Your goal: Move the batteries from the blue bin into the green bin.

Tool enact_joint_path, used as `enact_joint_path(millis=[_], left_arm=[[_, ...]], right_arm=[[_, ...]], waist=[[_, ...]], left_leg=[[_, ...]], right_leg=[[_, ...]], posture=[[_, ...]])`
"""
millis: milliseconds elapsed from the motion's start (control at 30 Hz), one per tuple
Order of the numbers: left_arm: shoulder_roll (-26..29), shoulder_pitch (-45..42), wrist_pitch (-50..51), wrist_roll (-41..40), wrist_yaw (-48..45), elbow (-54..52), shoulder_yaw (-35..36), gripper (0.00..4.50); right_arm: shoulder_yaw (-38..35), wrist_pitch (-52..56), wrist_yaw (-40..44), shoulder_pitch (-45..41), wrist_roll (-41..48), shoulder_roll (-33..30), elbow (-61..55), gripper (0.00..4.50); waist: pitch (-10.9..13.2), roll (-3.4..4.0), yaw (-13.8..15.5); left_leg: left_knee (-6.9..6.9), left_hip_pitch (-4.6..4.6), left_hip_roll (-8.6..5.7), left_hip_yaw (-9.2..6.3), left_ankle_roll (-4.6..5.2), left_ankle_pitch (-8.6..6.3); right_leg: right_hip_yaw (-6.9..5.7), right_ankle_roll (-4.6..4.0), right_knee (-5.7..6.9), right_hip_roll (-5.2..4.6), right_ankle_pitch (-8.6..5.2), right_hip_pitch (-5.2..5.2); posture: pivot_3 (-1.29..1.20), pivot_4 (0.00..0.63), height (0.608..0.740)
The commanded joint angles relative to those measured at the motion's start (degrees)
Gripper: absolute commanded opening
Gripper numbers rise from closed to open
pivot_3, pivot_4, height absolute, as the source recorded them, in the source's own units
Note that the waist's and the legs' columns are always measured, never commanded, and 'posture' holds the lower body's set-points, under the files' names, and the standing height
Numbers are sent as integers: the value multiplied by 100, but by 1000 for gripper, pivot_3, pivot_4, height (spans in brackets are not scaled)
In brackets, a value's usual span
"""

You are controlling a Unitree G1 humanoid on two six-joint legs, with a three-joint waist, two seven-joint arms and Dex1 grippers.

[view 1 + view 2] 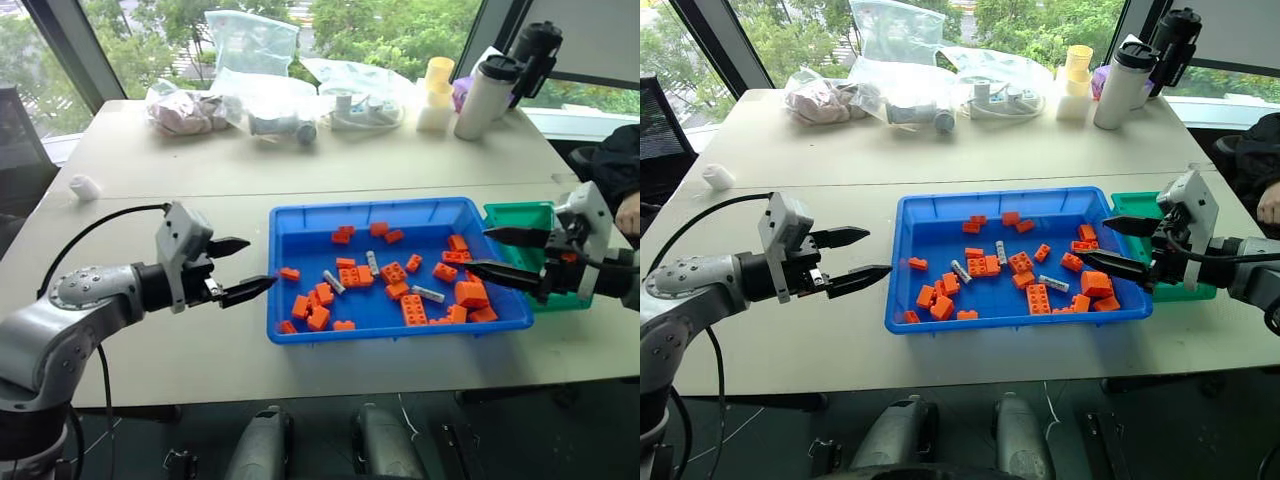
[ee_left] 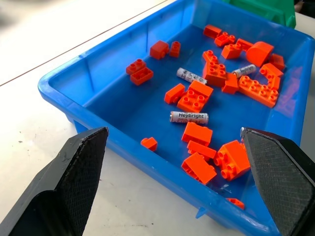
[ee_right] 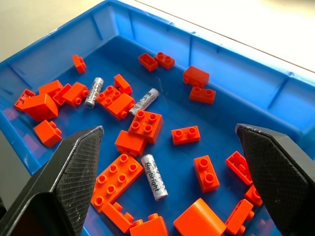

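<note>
Lying loose among orange bricks (image 1: 415,308) in blue bin (image 1: 300,222): three batteries (image 1: 428,294), smooth, rigid, light, roll-prone; pinch mid-barrel. Both grippers, left gripper (image 1: 250,268) and right gripper (image 1: 484,251), gaping, empty. Green bin (image 1: 520,214) far right on tabletop (image 1: 180,170).

green bin (image 1: 520,217) partly behind right gripper (image 1: 490,252); its contents hidden

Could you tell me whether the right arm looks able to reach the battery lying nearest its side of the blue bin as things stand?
Probably yes. The right gripper hovers open over the blue bin, and that battery lies exposed on the floor. Orange bricks crowd it, so the fingers could nudge them.
</note>
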Motion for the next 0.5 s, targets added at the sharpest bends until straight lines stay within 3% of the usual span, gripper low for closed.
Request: enact_joint_path(millis=[33,500], left_arm=[[32,-89,-160,27,97,5,189,4500],[191,-141,-315,191,-74,94,-129,4500]], right_arm=[[-20,-140,0,-46,-20,50,-91,4452],[-4,-232,-104,-7,-131,62,-157,4452]], waist=[[0,0,1],[0,0,-2]], left_leg=[[0,0,0,0,0,0],[0,0,0,0,0,0]], right_leg=[[0,0,0,0,0,0],[0,0,0,-1,0,0]], posture=[[0,150,740],[0,150,740]])
